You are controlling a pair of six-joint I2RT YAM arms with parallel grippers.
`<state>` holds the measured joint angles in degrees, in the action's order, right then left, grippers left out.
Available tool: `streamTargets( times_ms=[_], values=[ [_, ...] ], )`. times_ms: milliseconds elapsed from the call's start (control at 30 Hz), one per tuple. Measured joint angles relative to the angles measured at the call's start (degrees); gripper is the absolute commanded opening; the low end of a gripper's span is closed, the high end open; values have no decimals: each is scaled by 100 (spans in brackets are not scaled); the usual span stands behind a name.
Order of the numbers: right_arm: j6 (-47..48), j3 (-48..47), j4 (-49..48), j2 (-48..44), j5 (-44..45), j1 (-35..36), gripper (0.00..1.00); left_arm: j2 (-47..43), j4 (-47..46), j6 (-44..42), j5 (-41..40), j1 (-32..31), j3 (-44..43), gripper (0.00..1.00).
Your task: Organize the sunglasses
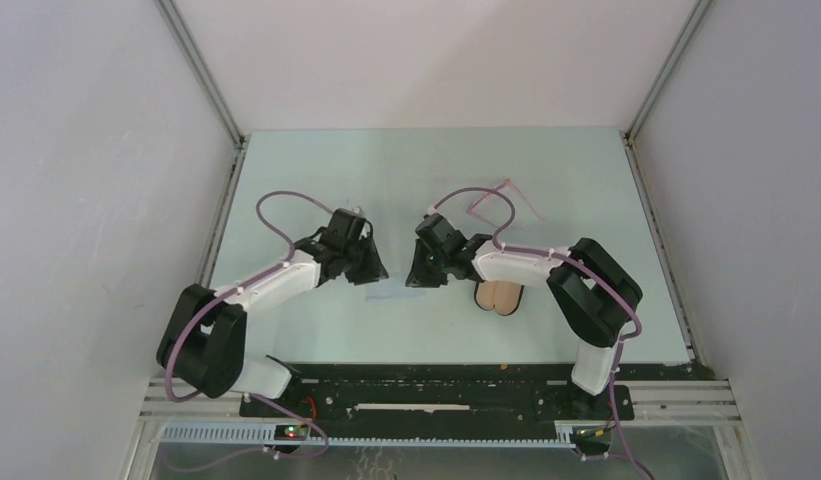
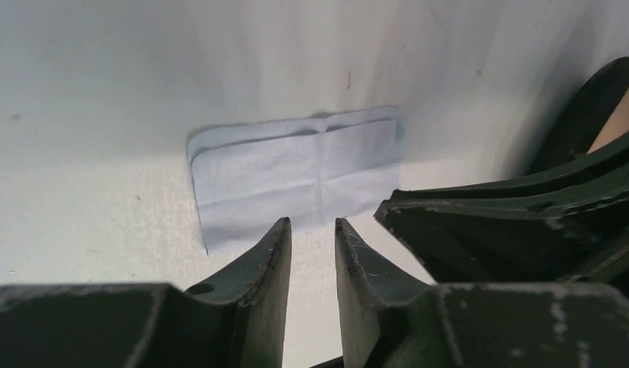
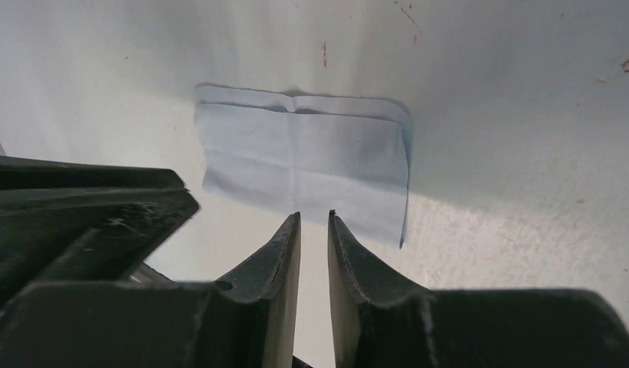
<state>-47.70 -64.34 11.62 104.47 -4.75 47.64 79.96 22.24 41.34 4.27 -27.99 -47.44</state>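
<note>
The sunglasses [image 1: 504, 201], with a thin pink-purple frame, lie on the table behind my right arm; neither wrist view shows them. My left gripper [image 1: 372, 272] [image 2: 312, 222] and right gripper [image 1: 419, 279] [image 3: 315, 215] face each other low over a folded light blue cloth [image 1: 390, 291] [image 2: 296, 172] [image 3: 311, 165]. Both are slightly open and empty, with their tips at the cloth's near edge. The open case [image 1: 499, 296], tan inside, lies beside my right forearm.
The right gripper's body fills the right of the left wrist view [image 2: 525, 215], and the left gripper's body fills the left of the right wrist view [image 3: 81, 207]. Metal-framed side walls [image 1: 224, 215] border the table.
</note>
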Motion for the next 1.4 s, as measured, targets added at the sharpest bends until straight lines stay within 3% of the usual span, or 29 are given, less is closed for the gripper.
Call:
streamTargets(
  times_ms=[200,567,767,867,1100,1267,1400],
  values=[
    [-2,0,11,142,31,13,27,249,-420,232,299,-37,551,31],
    [7,155,133,55,107,-61,28,496,-533,229,216,-37,664,32],
    [275,184,560,-1128,721,-308,33,-402,-79,160,-142,-37,627,36],
    [424,308,621,-1644,1073,-522,41,-942,109,103,-358,-37,525,38],
    [538,1521,920,-2205,1467,-1080,54,-1530,424,39,-597,-37,468,40],
    [542,1816,1084,-2218,1467,-1202,51,-1635,544,42,-584,-37,479,40],
    [535,1816,835,-2090,1320,-1270,33,-1657,551,42,-581,-37,479,40]
  ],
)
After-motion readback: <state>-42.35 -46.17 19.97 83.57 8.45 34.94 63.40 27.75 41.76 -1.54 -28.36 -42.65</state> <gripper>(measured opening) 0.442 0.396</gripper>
